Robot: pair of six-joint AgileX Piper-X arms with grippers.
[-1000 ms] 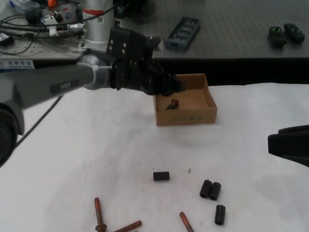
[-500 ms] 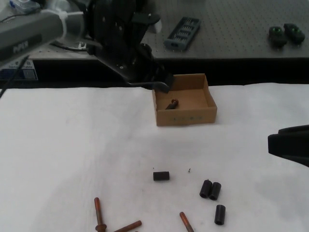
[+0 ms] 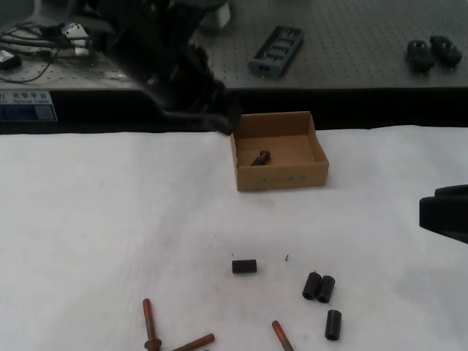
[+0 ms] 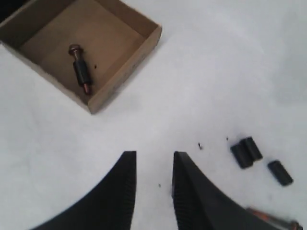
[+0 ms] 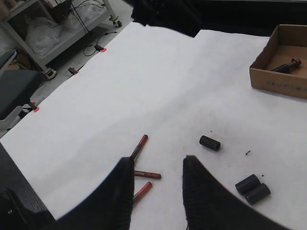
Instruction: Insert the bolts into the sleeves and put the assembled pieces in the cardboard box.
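Left gripper [image 4: 153, 159] has its fingers apart, nothing in it, hanging around 10 o'clock of the cardboard box [image 3: 281, 180]. Right gripper [image 5: 157, 164] is apart and empty too. 1 assembled piece [image 3: 261, 156] lies in the box. 4 sleeves [image 3: 244, 266] and 4 bolts [image 3: 148, 322] sit loose toward its 6 o'clock.

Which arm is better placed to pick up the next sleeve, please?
Probably the right: the right gripper, open, faces the sleeves; the left gripper is farther off by the box.
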